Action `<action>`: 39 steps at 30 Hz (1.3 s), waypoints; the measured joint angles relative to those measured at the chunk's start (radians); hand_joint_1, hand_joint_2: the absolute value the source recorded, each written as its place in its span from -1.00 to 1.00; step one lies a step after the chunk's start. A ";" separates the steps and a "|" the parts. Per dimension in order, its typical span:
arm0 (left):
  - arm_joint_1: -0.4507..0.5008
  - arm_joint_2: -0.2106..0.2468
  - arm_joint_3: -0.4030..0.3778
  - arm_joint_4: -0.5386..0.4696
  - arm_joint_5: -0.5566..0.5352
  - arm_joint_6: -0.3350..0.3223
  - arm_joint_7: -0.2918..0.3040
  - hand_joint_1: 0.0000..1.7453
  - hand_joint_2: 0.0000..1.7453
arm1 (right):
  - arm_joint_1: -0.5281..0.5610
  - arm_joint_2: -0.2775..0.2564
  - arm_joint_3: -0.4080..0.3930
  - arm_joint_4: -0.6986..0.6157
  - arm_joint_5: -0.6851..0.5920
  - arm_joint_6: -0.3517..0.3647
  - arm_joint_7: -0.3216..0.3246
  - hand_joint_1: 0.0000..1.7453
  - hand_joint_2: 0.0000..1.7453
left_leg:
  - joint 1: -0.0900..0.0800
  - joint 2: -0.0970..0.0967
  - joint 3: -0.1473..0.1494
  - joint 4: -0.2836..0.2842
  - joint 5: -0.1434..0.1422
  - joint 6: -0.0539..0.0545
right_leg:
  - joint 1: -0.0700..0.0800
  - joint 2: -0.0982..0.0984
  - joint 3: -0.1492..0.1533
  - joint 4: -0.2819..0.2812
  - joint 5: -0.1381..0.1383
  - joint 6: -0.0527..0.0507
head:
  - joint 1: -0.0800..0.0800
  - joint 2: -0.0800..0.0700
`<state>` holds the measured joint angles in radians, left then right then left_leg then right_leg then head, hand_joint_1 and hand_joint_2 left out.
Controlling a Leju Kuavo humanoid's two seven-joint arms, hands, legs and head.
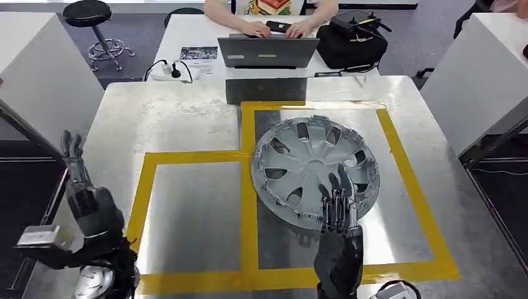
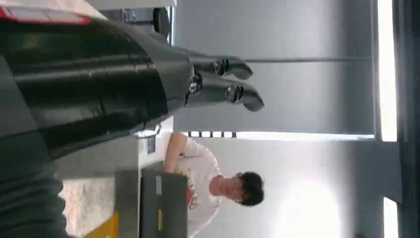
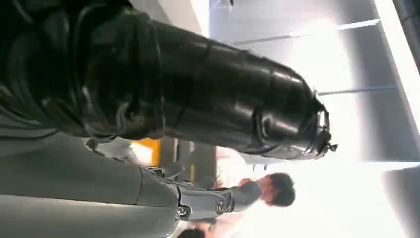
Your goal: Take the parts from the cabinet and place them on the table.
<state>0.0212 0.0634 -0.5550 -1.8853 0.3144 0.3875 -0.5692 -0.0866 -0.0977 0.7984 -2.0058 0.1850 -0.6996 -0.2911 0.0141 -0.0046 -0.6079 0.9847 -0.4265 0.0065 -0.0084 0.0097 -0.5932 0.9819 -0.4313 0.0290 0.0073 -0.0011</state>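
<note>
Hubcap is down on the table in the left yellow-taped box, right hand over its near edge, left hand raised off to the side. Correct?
Not quite. In the head view the hubcap lies in the right taped box, not the left. The right hand is over its near edge, and the left hand is raised at the table side.

Robotics lab: tape-marked steel table (image 1: pixel 187 124), operator's laptop (image 1: pixel 268 52) desk.

silver hubcap (image 1: pixel 314 168), lying flat on table (image 1: pixel 187 118), inside yellow tape

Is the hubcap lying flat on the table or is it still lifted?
Lying flat. The hubcap rests face down on the table inside the right yellow-taped box; the right hand is at its near edge, fingers extended.
</note>
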 joint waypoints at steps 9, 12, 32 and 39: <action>0.100 0.038 0.024 -0.128 -0.222 0.232 -0.004 -1.00 -1.00 | 0.121 -0.006 -0.119 -0.006 0.087 0.000 0.065 -1.00 -1.00 | 0.000 0.000 0.014 -0.013 -0.003 0.025 | -0.002 -0.001 0.018 -0.019 0.004 0.020 | -0.007 0.000; 0.108 0.046 0.019 -0.170 -0.284 0.294 0.036 -1.00 -1.00 | 0.159 -0.008 -0.172 -0.005 0.055 -0.001 0.049 -1.00 -1.00 | 0.006 0.001 0.036 -0.032 0.004 0.031 | -0.006 -0.003 -0.031 0.105 -0.077 0.023 | 0.007 0.000; 0.109 0.062 0.008 -0.158 -0.087 0.206 0.000 -1.00 -1.00 | 0.192 -0.008 -0.243 0.006 0.046 0.000 0.034 -1.00 -1.00 | 0.006 -0.001 0.030 -0.006 -0.010 -0.001 | 0.003 -0.001 0.047 0.007 -0.037 -0.009 | -0.003 0.000; 0.104 0.062 0.006 -0.156 -0.170 0.256 0.031 -1.00 -1.00 | 0.188 -0.009 -0.248 0.007 -0.049 0.000 -0.017 -1.00 -1.00 | 0.014 0.006 0.046 -0.035 0.002 0.020 | -0.002 0.000 0.044 -0.006 -0.034 0.011 | -0.014 0.000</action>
<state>0.1248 0.1255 -0.5486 -2.0409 0.1446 0.6440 -0.5386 0.1016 -0.1068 0.5508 -1.9985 0.1358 -0.7000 -0.3079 0.0278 0.0017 -0.5617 0.9493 -0.4249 0.0265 -0.0107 0.0097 -0.5491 0.9764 -0.4651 0.0399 -0.0065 -0.0011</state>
